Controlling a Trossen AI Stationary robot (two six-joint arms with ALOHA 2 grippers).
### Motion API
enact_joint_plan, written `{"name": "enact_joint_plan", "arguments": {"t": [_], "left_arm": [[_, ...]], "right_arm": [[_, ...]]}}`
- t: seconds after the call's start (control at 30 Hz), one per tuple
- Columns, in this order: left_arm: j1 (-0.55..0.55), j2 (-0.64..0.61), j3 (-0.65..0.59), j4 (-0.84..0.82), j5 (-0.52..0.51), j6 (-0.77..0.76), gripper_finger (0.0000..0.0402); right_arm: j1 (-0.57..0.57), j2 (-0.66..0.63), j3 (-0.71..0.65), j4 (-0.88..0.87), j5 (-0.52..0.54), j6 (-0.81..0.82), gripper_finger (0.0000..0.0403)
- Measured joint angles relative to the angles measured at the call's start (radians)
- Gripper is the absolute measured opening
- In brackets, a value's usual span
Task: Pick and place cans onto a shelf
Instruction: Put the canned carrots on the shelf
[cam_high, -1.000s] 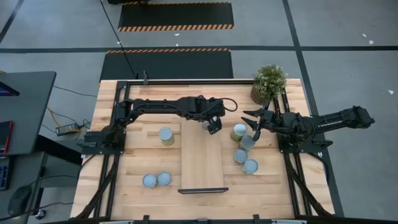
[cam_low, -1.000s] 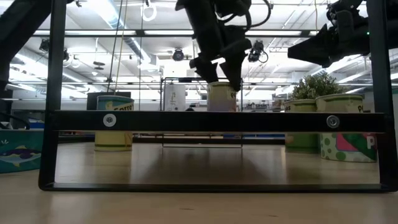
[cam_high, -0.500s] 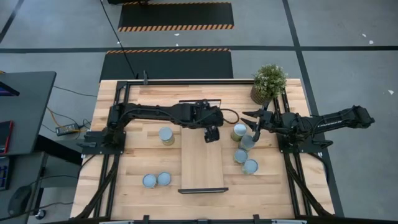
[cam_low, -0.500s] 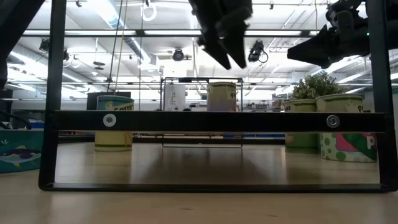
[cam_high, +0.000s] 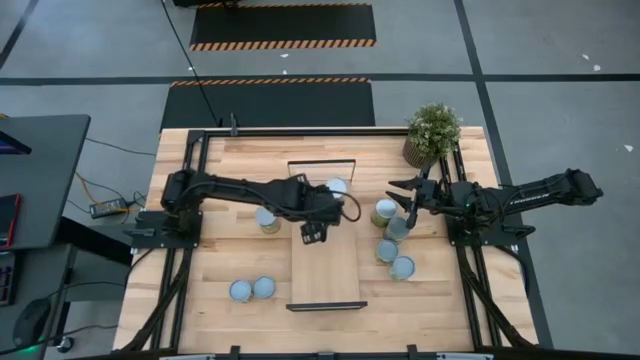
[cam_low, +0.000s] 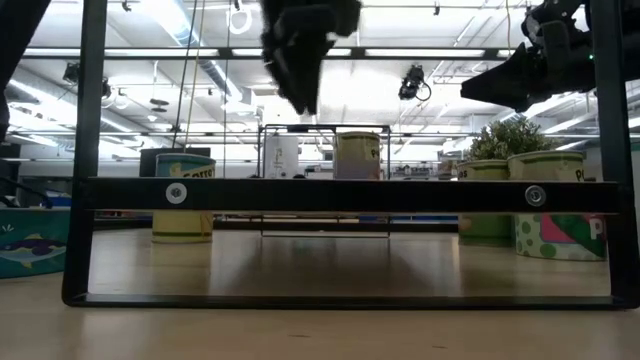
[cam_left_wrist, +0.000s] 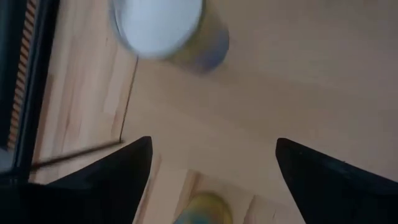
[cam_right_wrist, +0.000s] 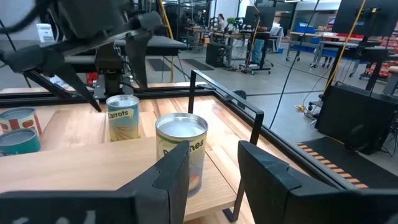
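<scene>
— What's sitting nearest the front edge?
— Two cans (cam_high: 251, 289), left of the shelf (cam_high: 325, 262).
— And the left gripper (cam_high: 312, 235)?
— Hovering over the shelf, fingers spread, holding nothing.
— Farther back?
— One can (cam_high: 337, 187) is standing on the shelf's far end; right gripper (cam_high: 403, 198), seemingly part-open, is waiting by four cans (cam_high: 393, 242) and the plant (cam_high: 432, 130).

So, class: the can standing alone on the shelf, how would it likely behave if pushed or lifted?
The can stands upright on the shelf: probably slides when nudged low. Its round side suggests it rolls if toppled. Looks rigid metal, so likely firm to grip.
</scene>
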Motion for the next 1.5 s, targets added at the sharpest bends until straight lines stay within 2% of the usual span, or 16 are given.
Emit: {"name": "enact_joint_plan", "arguments": {"t": [0.43, 0.8, 1.03, 1.2, 1.37, 1.5], "left_arm": [[-0.003, -0.260, -0.360, 0.042, 0.058, -0.110, 0.0345], [-0.048, -0.480, -0.610, 0.029, 0.128, -0.320, 0.0345], [-0.057, -0.512, -0.759, 0.051, 0.229, -0.392, 0.0345], [-0.049, -0.509, -0.858, 0.175, 0.242, -0.387, 0.0345], [-0.022, -0.509, -0.928, 0.242, 0.221, -0.329, 0.0345], [-0.009, -0.509, -0.949, 0.299, 0.128, -0.263, 0.0345]], "right_arm": [[0.000, 0.000, 0.000, 0.008, -0.013, 0.006, 0.0143], [0.001, 0.010, 0.000, 0.016, -0.019, 0.007, 0.0143], [0.001, 0.033, 0.000, 0.042, -0.021, 0.007, 0.0143], [0.001, 0.048, 0.000, 0.058, -0.025, 0.007, 0.0143], [0.001, 0.067, 0.000, 0.079, -0.025, 0.007, 0.0143], [0.001, 0.085, 0.000, 0.095, -0.025, 0.007, 0.0143]]}}
